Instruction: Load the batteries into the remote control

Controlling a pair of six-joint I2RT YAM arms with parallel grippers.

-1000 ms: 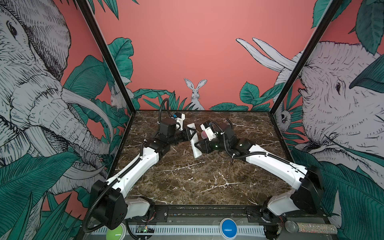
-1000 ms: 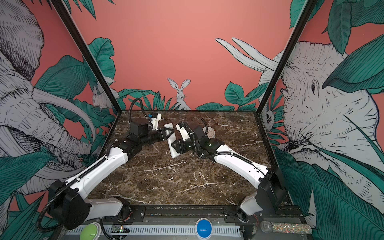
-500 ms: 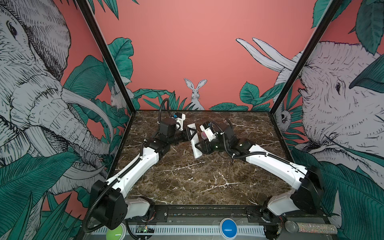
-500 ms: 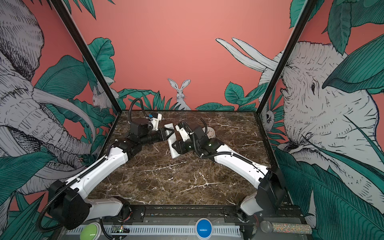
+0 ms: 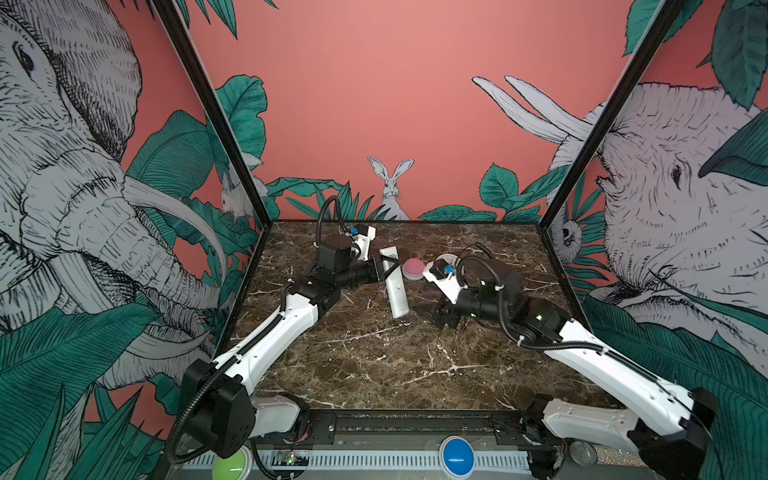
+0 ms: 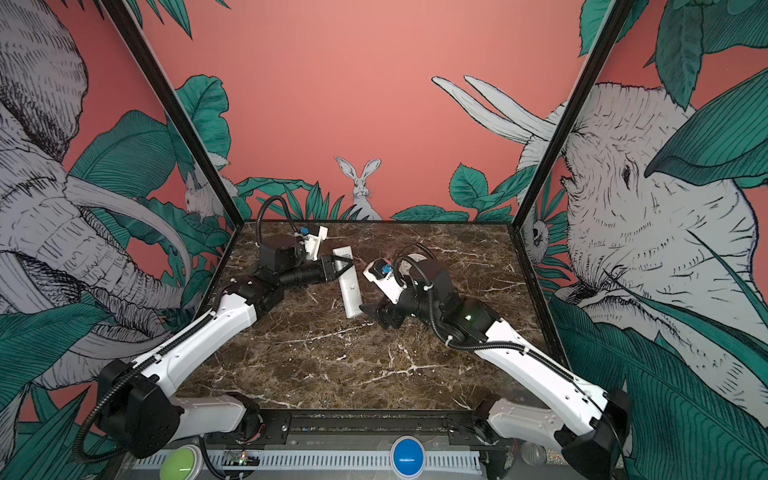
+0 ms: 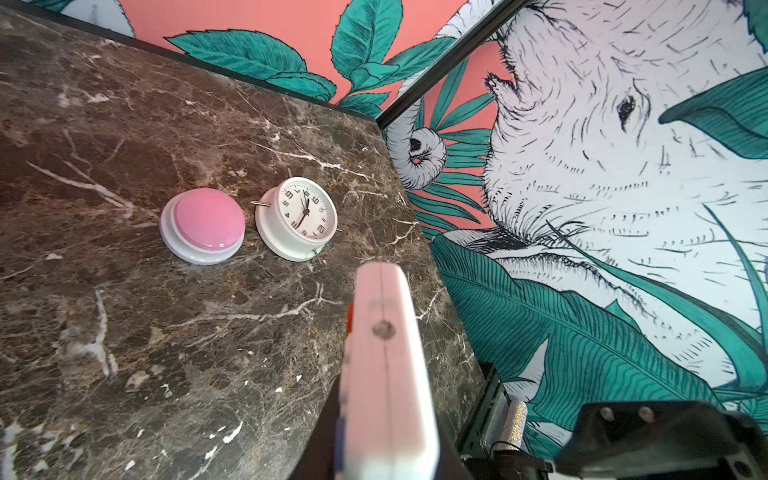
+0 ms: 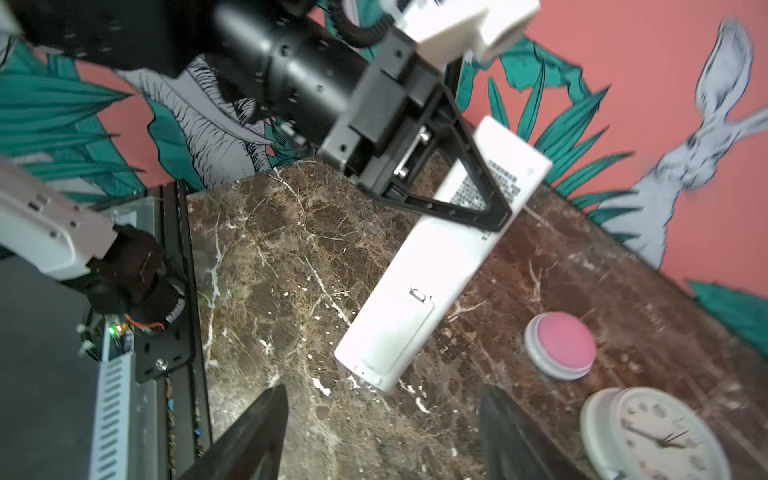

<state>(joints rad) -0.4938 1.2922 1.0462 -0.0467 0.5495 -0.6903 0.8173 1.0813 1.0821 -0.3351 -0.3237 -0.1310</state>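
Slim white rectangular plastic remote control (image 8: 428, 270): clamped between the left gripper (image 8: 494, 208) fingers near its printed end, plain back outward, cover end hanging free. Right gripper (image 8: 382, 392) fingers spread wide and empty, with the cover end just ahead of them. Judged light, rigid and smooth, so likely slippery; grip across the thickness, clear of the cover. No batteries in view.

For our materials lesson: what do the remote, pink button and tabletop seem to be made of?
The remote looks like matt white plastic: moulded seam around its back cover. The pink button seems glossy plastic: bright highlights on its dome. The tabletop has a brown marble look with white veins; real stone or print, cannot tell.
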